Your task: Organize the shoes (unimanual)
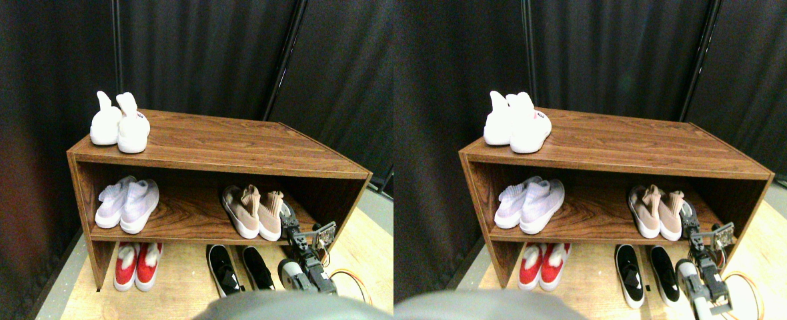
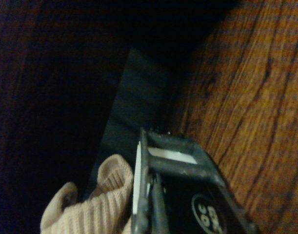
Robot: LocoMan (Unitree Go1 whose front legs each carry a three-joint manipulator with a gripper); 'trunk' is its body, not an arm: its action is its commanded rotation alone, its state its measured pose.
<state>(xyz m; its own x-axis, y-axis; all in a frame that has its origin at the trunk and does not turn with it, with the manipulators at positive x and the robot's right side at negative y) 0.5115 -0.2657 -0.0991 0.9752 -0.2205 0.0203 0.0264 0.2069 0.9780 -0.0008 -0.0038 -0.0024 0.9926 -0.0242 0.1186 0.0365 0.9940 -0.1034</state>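
Dusty-pink knit shoes (image 1: 255, 211) stand side by side at the right of the rack's middle shelf (image 1: 187, 223). My right gripper (image 1: 287, 213) reaches onto that shelf, close against the outer side of the right pink shoe. In the wrist view that shoe's ribbed cuff (image 2: 97, 207) lies right beside the dark jaw frame, with the shelf's wood (image 2: 246, 97) on the other side. A pale-lavender pair (image 1: 129, 203) sits at the shelf's left. White shoes (image 1: 120, 123) stand on the rack's top at its left corner. A red pair (image 1: 137, 265) and a black pair (image 1: 239, 268) rest on the floor under the rack.
The brown wooden rack (image 1: 233, 143) stands on a light wood floor (image 1: 180, 293) before dark curtains (image 1: 200, 53). Its right side wall (image 1: 347, 207) is close to my arm. An orange cable (image 1: 350, 277) loops on the floor by the manipulator.
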